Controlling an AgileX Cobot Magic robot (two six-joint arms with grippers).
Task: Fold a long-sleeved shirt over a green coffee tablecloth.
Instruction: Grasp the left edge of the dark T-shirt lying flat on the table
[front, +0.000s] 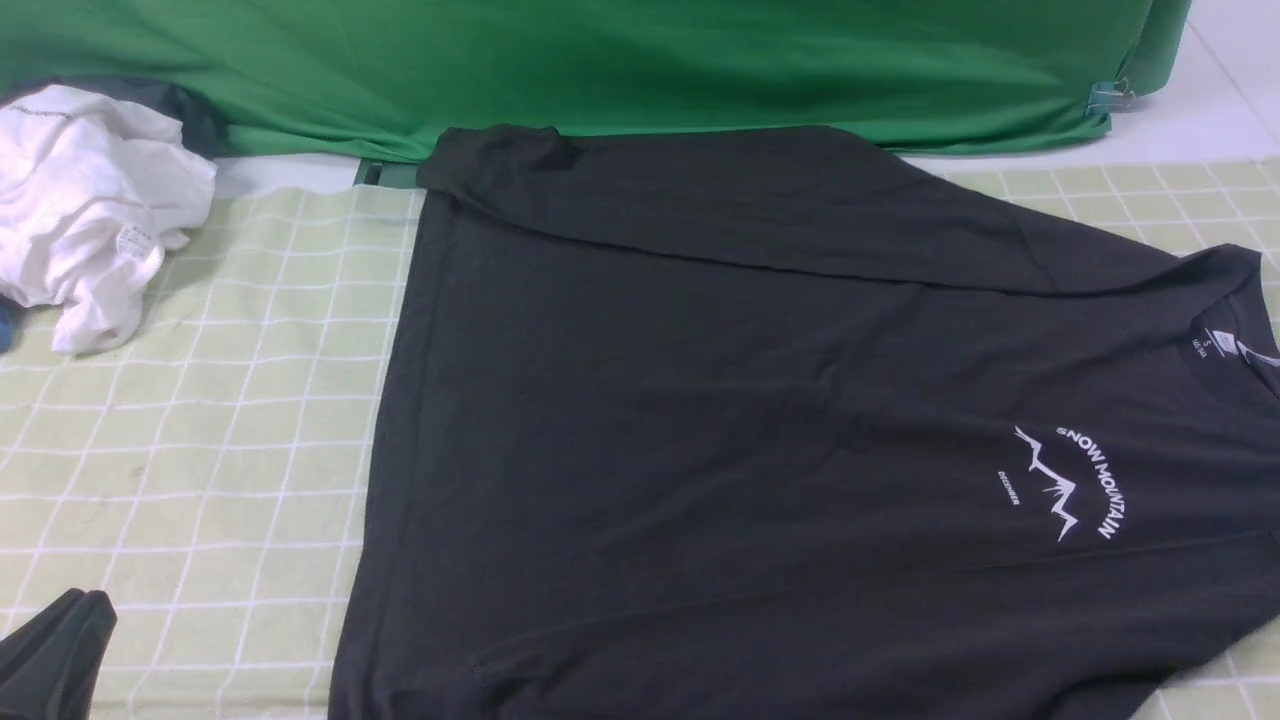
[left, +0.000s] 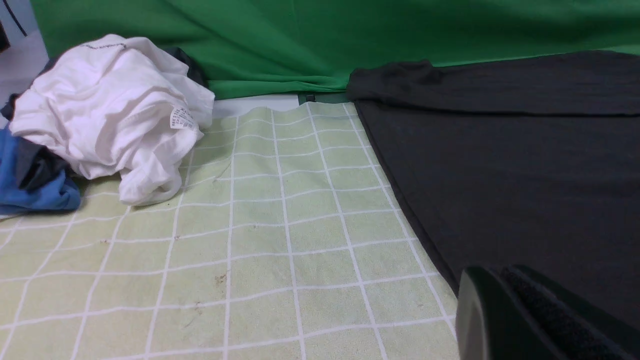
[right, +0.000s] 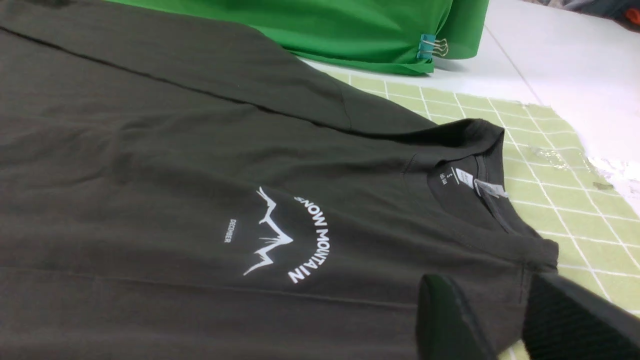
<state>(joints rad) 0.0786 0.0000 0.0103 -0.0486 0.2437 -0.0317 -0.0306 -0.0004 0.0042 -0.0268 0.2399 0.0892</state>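
Note:
The long-sleeved shirt (front: 750, 400) is black and lies flat on the green coffee tablecloth (front: 200, 420). Its neck label points right, and one sleeve is folded across its far side. The white SNOW MOUNTAIN print (right: 285, 235) faces up. My left gripper (front: 60, 640) is shut and empty at the near left. In the left wrist view this gripper (left: 495, 275) sits at the shirt's (left: 500, 165) hem edge. My right gripper (right: 487, 280) is open, its jaws in the air above the table. It is outside the front view.
A crumpled white garment (front: 90, 210) lies at the far left, with a blue one (left: 30, 185) beside it. Plain deep green fabric (front: 600, 70) hangs along the back, held by a binder clip (front: 1105, 97). Bare white table (right: 550, 60) shows beyond the tablecloth's (right: 565, 200) right edge.

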